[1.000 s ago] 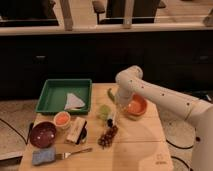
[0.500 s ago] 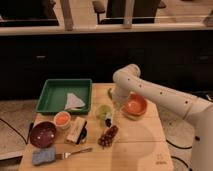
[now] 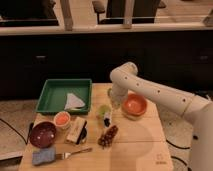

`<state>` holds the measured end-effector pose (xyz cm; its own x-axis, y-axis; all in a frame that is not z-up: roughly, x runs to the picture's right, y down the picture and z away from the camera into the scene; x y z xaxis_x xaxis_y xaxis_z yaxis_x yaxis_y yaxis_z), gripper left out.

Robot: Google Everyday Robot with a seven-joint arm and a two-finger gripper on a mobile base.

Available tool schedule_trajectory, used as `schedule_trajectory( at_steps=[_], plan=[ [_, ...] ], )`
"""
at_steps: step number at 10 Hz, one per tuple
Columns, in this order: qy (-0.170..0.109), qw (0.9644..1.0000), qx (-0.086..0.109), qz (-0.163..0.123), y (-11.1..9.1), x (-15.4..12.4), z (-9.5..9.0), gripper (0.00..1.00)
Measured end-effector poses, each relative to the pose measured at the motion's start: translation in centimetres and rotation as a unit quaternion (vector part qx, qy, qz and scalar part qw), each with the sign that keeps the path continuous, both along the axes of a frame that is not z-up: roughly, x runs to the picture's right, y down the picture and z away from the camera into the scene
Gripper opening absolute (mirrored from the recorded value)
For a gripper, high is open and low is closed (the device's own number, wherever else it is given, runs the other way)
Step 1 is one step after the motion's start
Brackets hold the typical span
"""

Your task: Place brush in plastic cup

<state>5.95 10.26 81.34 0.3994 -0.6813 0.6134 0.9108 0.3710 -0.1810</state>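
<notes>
Left: sponge (image 3: pixel 42 156), maroon bowl (image 3: pixel 42 134), tray (image 3: pixel 50 95), cream cup (image 3: pixel 62 120), block (image 3: pixel 76 130), fork (image 3: pixel 75 152). Centre: plastic cup (image 3: pixel 103 111) just right of the tray's near corner, the brush (image 3: pixel 107 119) showing its dark head just in front of it, and grapes (image 3: pixel 107 136) nearer still. My gripper (image 3: pixel 111 106) hangs at the cup's right edge, fingers closed together, though I cannot tell whether they grip the brush; orange bowl (image 3: pixel 134 105) at right.

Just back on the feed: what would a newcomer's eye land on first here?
First, the white arm reaching in from the right, its gripper down over the middle of the table, fingers shut, just right of the pale green cup. Then the colours: the green tray at back left with a white napkin in it, and the orange bowl right of the gripper.
</notes>
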Motion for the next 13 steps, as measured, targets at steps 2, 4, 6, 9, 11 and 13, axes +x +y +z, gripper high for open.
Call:
schedule_trajectory(
  at_steps=[2,4,6,9,11,13],
  plan=[
    [-0.004,1.0000,-0.002,-0.008,0.1,-0.5,0.1,0.00],
    [-0.007,0.9999,-0.003,-0.015,0.0,-1.0,0.1,0.00],
    [-0.012,0.9997,-0.003,-0.021,-0.2,-1.7,0.1,0.00],
    [-0.020,0.9994,-0.005,-0.029,-0.2,-2.6,0.2,0.00],
    [-0.023,0.9991,-0.007,-0.035,-0.3,-3.1,0.3,0.00],
    [-0.025,0.9988,-0.010,-0.042,-0.3,-3.5,0.5,0.00]
  ],
)
